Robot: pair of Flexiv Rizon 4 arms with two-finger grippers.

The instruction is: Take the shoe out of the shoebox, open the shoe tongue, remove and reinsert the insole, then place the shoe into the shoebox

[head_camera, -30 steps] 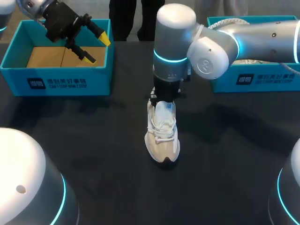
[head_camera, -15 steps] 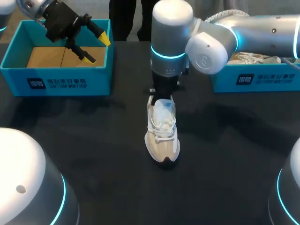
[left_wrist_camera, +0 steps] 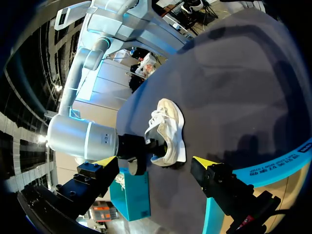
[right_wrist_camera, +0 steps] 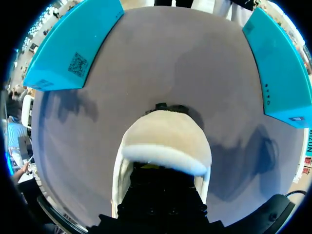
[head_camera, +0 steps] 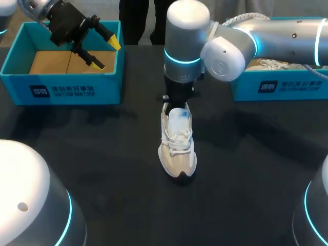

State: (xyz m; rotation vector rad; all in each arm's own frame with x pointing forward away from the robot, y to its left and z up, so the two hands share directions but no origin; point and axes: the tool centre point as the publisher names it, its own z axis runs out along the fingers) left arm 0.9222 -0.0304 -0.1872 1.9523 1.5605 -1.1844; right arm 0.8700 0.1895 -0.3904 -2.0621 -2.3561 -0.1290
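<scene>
At the far left of the table (head_camera: 102,169): left box (head_camera: 77,91), teal, open-topped, floored with brown cardboard (head_camera: 51,62). Over its right-hand wall: left gripper (head_camera: 105,53), tilted, spread wide, nothing held, yellow tips well apart.

At the far right: right box (head_camera: 287,87), same teal, largely covered by the right arm (head_camera: 277,36). Inside it: a second shoe (head_camera: 270,63), white laces and pale upper in view, remainder hidden behind the arm.

Mid-table, between the boxes: shoe (head_camera: 177,146), white and cream, upright on a dark sole, outside both boxes, touching neither. Long axis: far edge to near edge. Toe toward the near edge, heel toward the far edge. Laces crossed over the instep; top of the tongue in view just on the near side of the right gripper (head_camera: 177,102).

Right gripper: vertical, straight down onto the heel end, black body set into the shoe's opening. From the right wrist: heel dead ahead, pale upper filling the space in front of the black body, one box off to either side. Closed; any hold on the shoe: cannot tell, hidden by body and shoe.

From the left wrist: shoe ahead, framed between the two yellow tips yet well apart from them, heel end at the right arm's wrist.
</scene>
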